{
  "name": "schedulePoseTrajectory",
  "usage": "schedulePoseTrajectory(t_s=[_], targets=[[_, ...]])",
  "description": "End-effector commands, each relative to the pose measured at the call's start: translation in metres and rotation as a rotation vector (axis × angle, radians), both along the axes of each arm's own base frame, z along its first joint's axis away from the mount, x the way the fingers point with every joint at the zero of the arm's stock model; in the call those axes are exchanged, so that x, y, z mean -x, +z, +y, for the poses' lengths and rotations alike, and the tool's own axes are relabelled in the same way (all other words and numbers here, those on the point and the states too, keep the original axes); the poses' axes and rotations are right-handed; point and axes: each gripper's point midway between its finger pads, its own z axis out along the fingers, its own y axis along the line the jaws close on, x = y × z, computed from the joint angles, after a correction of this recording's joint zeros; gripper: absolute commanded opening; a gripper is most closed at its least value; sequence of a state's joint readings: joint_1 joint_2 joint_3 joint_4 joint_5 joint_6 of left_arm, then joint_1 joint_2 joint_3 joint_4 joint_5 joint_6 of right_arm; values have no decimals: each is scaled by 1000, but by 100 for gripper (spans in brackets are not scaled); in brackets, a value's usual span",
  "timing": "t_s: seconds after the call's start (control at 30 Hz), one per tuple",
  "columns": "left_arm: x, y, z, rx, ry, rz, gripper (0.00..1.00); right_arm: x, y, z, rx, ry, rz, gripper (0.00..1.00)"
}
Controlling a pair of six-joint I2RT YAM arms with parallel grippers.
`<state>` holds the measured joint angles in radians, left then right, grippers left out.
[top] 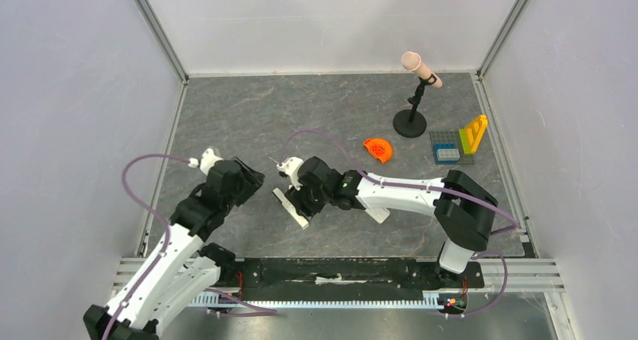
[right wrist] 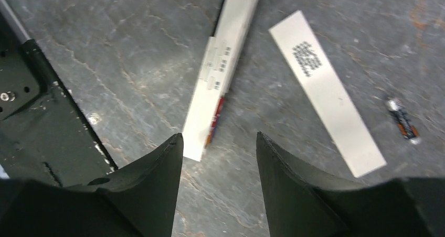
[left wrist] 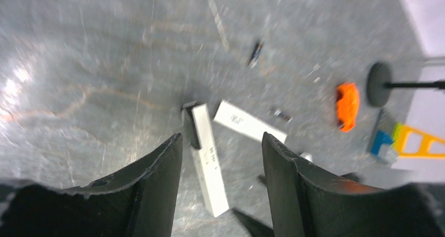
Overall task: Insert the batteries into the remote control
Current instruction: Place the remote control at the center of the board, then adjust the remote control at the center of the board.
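The remote control (top: 290,207) is a long white bar lying flat on the grey table. In the left wrist view the remote control (left wrist: 210,161) lies below and between my open fingers, untouched. My left gripper (left wrist: 221,137) holds nothing; from above the left gripper (top: 254,178) hovers left of the remote. My right gripper (right wrist: 219,136) is open and empty just beyond the remote's (right wrist: 223,64) near end, and from above this gripper (top: 296,197) sits over it. An orange-red battery (right wrist: 215,119) shows along the remote's edge. Loose dark batteries (right wrist: 403,120) (left wrist: 255,53) (left wrist: 282,114) lie on the table.
A flat white strip with dark print (right wrist: 328,93) (left wrist: 249,121) lies beside the remote. An orange piece (top: 378,150), a microphone stand (top: 411,122) and a toy brick set (top: 460,144) stand at the back right. The black base rail (right wrist: 31,100) runs close to the remote.
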<state>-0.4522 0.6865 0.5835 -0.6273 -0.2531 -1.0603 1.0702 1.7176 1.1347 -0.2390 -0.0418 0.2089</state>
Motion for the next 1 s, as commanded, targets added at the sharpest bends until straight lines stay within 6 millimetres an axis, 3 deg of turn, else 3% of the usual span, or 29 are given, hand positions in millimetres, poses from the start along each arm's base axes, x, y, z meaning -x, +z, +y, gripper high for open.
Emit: schedulePoseTrajectory(t_s=[0.0,0.17,0.33,0.6,0.8,0.97], targets=[[-2,68,56,-221,140,-160,62,6,9,28,-46,33,-30,56],[6,113,79,-256,216,-263,62,10,-5,35,6,29,-55,54],[11,134,83,-236,225,-319,62,8,-20,39,56,30,-85,50],[7,137,75,-229,183,-327,62,9,-36,21,173,66,-169,30],[0,133,65,-222,144,-322,63,19,-42,2,225,133,-233,25],[-7,131,60,-230,126,-319,63,25,-37,-17,300,176,-396,25]])
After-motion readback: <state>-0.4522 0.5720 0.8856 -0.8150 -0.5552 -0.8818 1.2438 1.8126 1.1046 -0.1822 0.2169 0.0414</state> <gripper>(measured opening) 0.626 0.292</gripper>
